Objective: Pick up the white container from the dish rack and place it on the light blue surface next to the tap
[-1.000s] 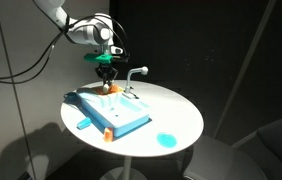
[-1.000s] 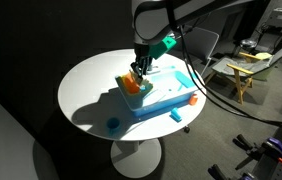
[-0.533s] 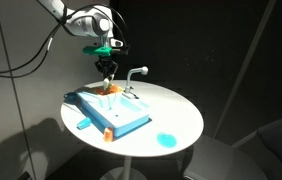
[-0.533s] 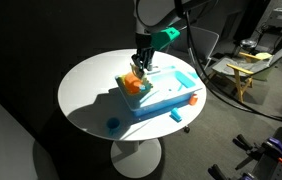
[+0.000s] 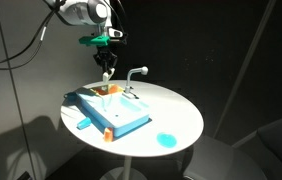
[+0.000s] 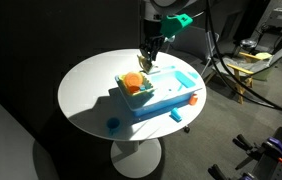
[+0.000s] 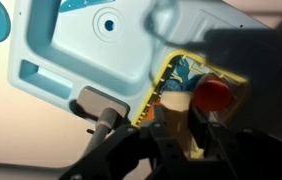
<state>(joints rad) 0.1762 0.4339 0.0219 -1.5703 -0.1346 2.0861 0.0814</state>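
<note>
In the wrist view my gripper (image 7: 171,125) is shut on the white container (image 7: 169,108), a small pale cup between the two fingers. Below it lies the yellow dish rack (image 7: 163,72) with a red item (image 7: 214,95) inside. In both exterior views the gripper (image 5: 105,70) (image 6: 149,58) hangs well above the rack (image 5: 108,90) (image 6: 132,84), which sits at one end of the light blue surface (image 5: 126,120) (image 6: 171,96). The grey-white tap (image 5: 135,76) stands at the unit's far edge, beside the rack.
The unit rests on a round white table (image 5: 176,110) (image 6: 86,85). A bright blue disc (image 5: 166,140) (image 6: 112,124) lies on the table near its edge. A small orange block (image 5: 109,133) (image 6: 178,116) sits at the unit's front rim. Dark background all around.
The gripper has risen straight up from the dish rack with the white container in its fingers. The rack and the blue unit have stayed put.
</note>
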